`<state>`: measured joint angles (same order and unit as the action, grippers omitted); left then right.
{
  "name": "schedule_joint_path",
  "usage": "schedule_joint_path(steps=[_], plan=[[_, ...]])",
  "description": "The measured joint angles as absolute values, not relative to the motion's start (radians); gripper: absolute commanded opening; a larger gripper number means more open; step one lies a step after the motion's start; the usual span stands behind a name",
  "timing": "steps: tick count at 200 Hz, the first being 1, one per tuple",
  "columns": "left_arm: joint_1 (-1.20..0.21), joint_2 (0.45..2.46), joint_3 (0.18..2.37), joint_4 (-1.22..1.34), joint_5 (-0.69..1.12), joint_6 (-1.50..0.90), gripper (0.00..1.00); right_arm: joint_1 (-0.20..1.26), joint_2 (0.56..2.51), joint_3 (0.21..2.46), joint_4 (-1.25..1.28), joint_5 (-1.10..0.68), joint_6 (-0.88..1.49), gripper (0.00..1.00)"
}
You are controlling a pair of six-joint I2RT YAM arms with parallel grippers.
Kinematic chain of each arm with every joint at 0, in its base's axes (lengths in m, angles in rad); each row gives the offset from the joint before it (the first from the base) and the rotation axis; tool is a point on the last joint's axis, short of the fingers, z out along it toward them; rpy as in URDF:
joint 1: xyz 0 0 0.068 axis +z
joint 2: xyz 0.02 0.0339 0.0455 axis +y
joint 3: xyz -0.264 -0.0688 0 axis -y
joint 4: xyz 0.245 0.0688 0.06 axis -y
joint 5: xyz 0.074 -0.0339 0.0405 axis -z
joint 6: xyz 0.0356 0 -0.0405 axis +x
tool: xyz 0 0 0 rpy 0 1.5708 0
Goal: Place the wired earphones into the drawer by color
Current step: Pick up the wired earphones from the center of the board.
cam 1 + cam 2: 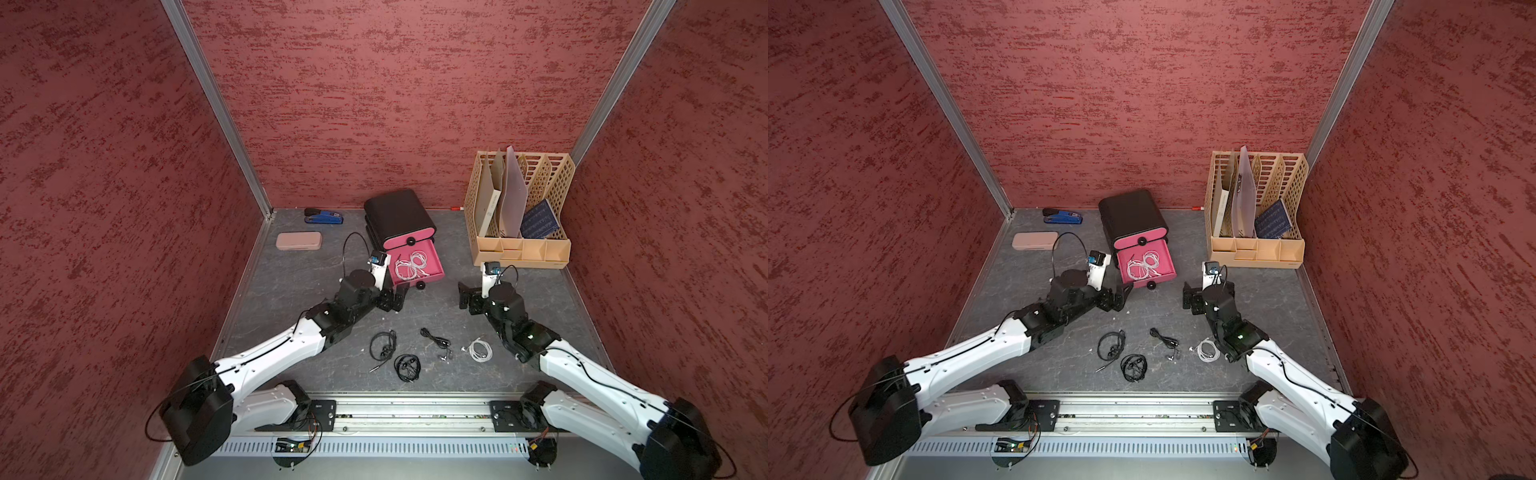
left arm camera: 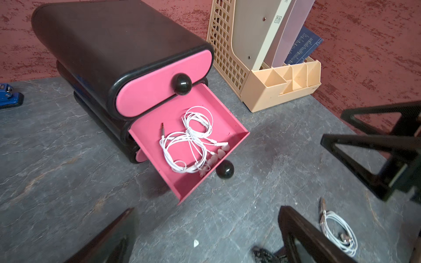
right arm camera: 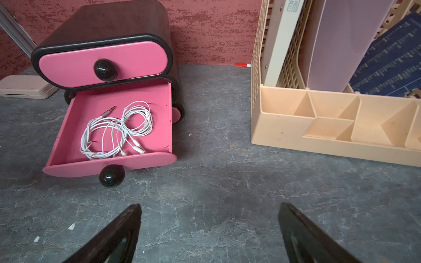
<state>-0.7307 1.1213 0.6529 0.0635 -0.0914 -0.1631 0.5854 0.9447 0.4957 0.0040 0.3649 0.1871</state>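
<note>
Black cabinet (image 1: 397, 214), top drawer (image 3: 68, 63) closed, middle drawer (image 3: 169, 118) pulled out with white earphones (image 2: 189, 136) tangled inside, left gripper (image 1: 392, 298) spread wide and empty just beside it, right gripper (image 1: 467, 297) likewise released, black earphones (image 1: 407, 368) and white coil (image 1: 481, 350) on tabletop (image 1: 311, 291), folders (image 1: 513, 195) in rack (image 1: 519, 251)

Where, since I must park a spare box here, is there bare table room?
Best: the bare strip between the cabinet and the file rack. Also free: the patch between the beige case and the left arm. Crowded: the front middle, where black earphones and white earphones lie between the arms.
</note>
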Motion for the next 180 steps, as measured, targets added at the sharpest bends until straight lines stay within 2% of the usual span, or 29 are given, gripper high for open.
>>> schedule_joint_path(steps=[40,105,146,180], plan=[[-0.718,0.968,0.477,0.116,-0.038,-0.055,1.00,0.585,0.948,0.505,-0.070,0.301,0.253,0.99],[-0.718,0.808,0.323,0.161,0.023,0.070,1.00,0.585,0.979,0.650,-0.450,0.170,0.456,0.96],[-0.718,0.799,0.291,0.189,0.037,0.084,1.00,0.585,1.017,0.693,-0.688,0.114,0.580,0.88],[-0.718,0.796,0.291,0.197,0.045,0.084,1.00,0.585,1.019,0.690,-0.782,0.066,0.644,0.81]])
